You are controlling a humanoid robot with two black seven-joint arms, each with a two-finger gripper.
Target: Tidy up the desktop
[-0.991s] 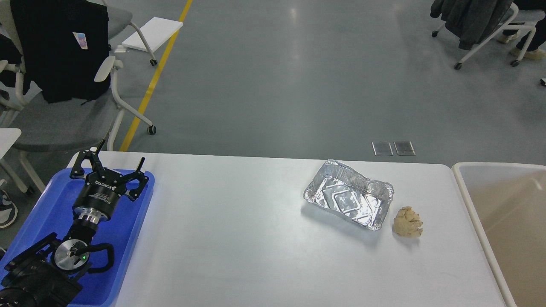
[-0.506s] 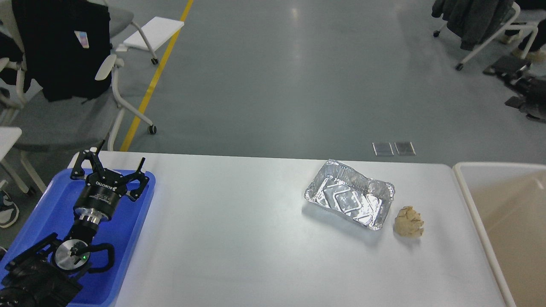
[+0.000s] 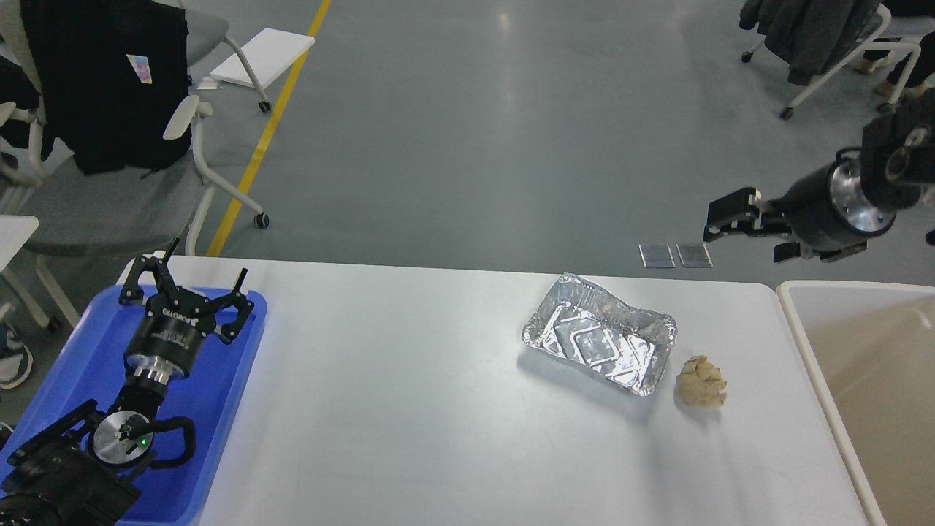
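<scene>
The table [image 3: 409,394] is a wide, smooth white top with rounded corners, filling most of the lower view, with its near edge cut off at the bottom. On its right part sits a crinkled foil tray [image 3: 599,342], empty, and just beside it a crumpled beige paper wad [image 3: 701,382].

The left tool [image 3: 191,286] hangs over the blue plastic tray [image 3: 69,365] at the left edge, fingers spread wide, holding nothing. The right tool [image 3: 730,219] comes in from the upper right, above the floor past the table's far edge. It's dark, and its fingers are spread wide. The beige bin [image 3: 818,365] is cut off at the right.
</scene>
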